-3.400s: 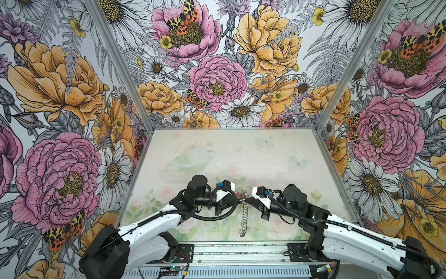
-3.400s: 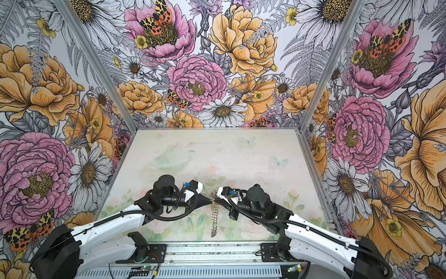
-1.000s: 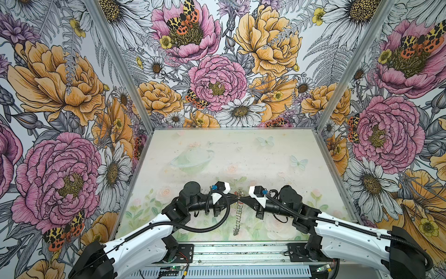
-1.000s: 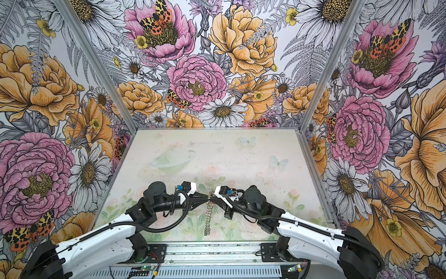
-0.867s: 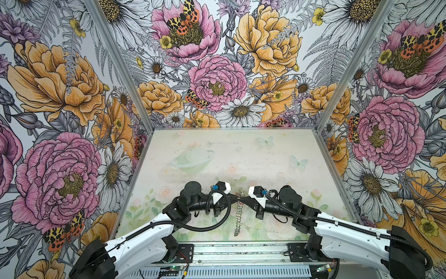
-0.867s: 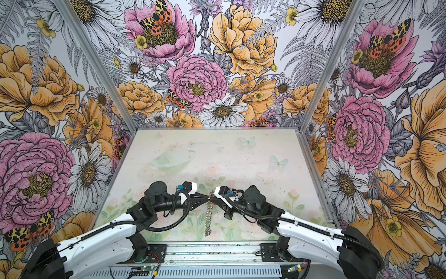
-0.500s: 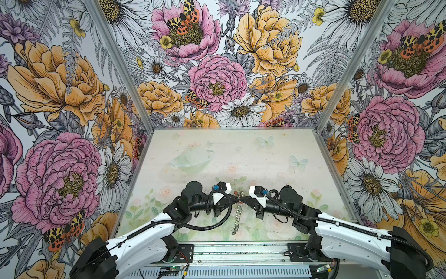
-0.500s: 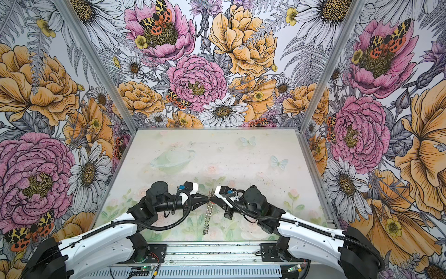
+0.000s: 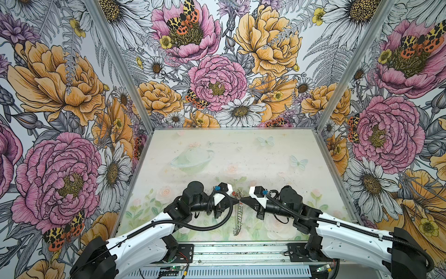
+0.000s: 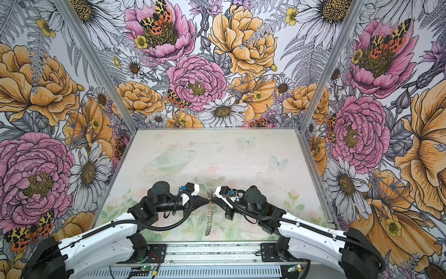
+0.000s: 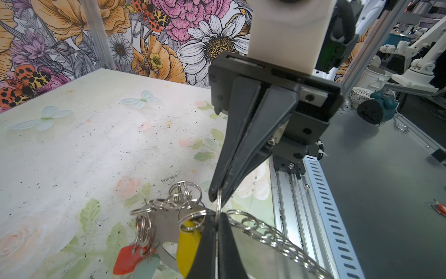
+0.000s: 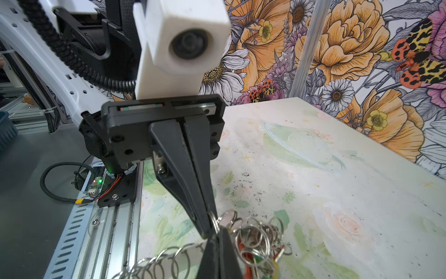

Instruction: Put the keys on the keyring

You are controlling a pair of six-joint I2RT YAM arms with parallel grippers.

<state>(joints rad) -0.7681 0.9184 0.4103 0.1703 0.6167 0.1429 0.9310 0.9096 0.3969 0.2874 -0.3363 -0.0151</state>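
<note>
Above the pale floral surface (image 9: 265,157), the left tool (image 9: 235,198) and right tool (image 9: 245,199) meet tip to tip. Each is clamped on seemingly the same split ring (image 11: 218,205). The keyring (image 9: 238,218) trails edge-on from their tips, with the yellow-tagged key (image 11: 188,244) beside the left tool. Threading looks to be in hand; next, the ring's coils need spreading.

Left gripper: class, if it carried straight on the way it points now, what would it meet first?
Almost certainly the right gripper: the left gripper points tip to tip at it, and both are shut on one thin split ring between them.
</note>
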